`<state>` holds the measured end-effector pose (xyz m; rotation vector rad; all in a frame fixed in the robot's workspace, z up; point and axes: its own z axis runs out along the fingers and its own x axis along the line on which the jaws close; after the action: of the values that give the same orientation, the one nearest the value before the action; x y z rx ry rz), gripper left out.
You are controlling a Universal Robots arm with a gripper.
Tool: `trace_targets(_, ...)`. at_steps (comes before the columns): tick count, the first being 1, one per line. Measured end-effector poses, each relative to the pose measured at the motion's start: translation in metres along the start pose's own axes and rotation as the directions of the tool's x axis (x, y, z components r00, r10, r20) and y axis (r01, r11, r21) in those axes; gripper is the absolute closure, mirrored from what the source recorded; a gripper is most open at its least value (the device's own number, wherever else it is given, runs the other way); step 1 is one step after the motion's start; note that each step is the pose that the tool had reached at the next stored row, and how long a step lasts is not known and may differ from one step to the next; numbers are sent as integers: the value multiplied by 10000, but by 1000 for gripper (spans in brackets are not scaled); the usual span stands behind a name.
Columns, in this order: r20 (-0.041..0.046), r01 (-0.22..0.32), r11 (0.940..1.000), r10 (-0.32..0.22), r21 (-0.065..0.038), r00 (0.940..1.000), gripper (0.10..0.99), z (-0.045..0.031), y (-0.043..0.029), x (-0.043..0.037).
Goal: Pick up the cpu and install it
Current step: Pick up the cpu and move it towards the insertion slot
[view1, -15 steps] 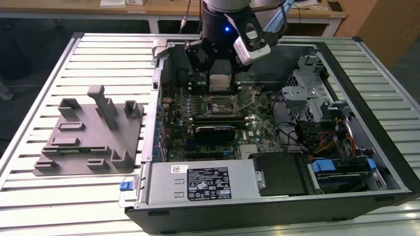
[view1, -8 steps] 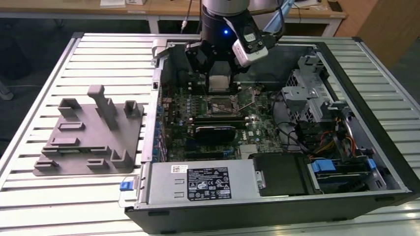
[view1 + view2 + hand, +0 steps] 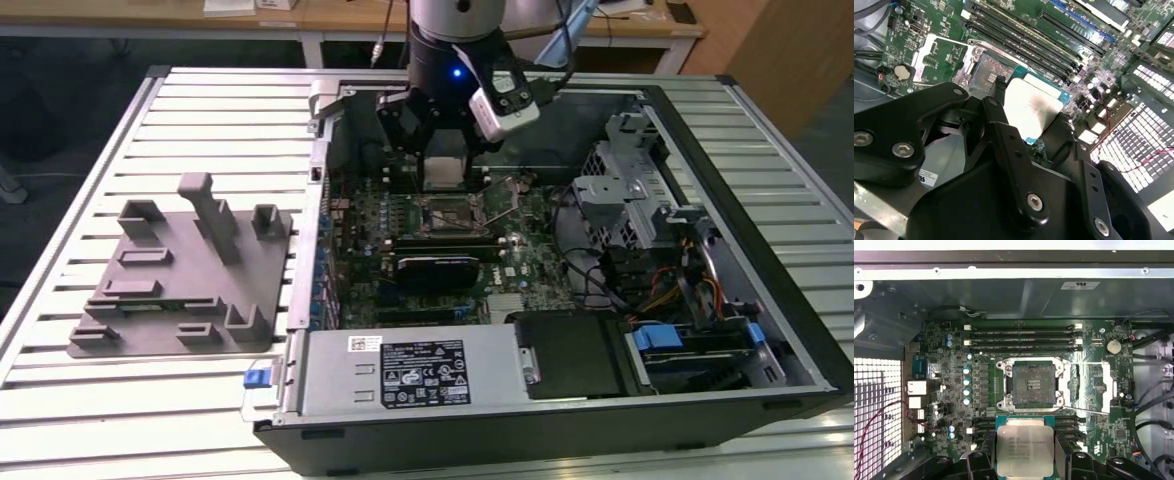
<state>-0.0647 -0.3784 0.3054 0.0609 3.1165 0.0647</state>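
Observation:
The cpu (image 3: 447, 168) is a flat square chip with a silver top, and my gripper (image 3: 447, 178) is shut on it by two opposite edges. It hangs above the motherboard inside the open computer case, a little short of the black socket (image 3: 451, 212). In the first wrist view the cpu (image 3: 1025, 450) sits between my black fingers (image 3: 978, 461), beside the open socket (image 3: 1033, 385), whose metal frame (image 3: 1089, 385) is folded back. In the second wrist view the cpu (image 3: 1031, 112) partly covers the socket (image 3: 985, 75).
Memory slots (image 3: 1024, 337) run beside the socket. The case wall (image 3: 334, 110), a drive cage (image 3: 627, 190) with cables and the power supply (image 3: 400, 370) surround the board. A grey holder tray (image 3: 180, 275) with upright posts stands on the slatted table at the exterior view's left.

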Motion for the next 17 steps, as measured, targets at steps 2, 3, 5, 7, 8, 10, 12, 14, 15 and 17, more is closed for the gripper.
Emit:
trace_targets(2, -3, 0, 10000, 0, 2, 10000, 541, 27, 8, 1)
trace_targets(3, -5, 0, 10000, 0, 2, 10000, 541, 42, 12, 1)
trace_targets(5, -9, 0, 10000, 0, 2, 10000, 541, 71, 18, 2)
trace_targets(7, -12, -1, 10000, 1, 2, 10000, 541, 102, 25, 3)
trace_targets(8, -15, 0, 10000, 0, 1, 10000, 541, 119, 28, 3)
trace_targets(10, -22, -2, 10000, 2, 2, 10000, 541, 151, 37, 4)
trace_targets(12, -44, 0, 10000, 0, 4, 10000, 541, 187, 45, -7)
trace_targets(14, -78, -3, 10000, 3, 4, 10000, 541, 224, 51, -40)
trace_targets(15, -97, -4, 10000, 4, 4, 10000, 541, 243, 54, -62)
trace_targets(17, -149, -7, 10000, 7, 7, 9999, 541, 279, 59, -126)
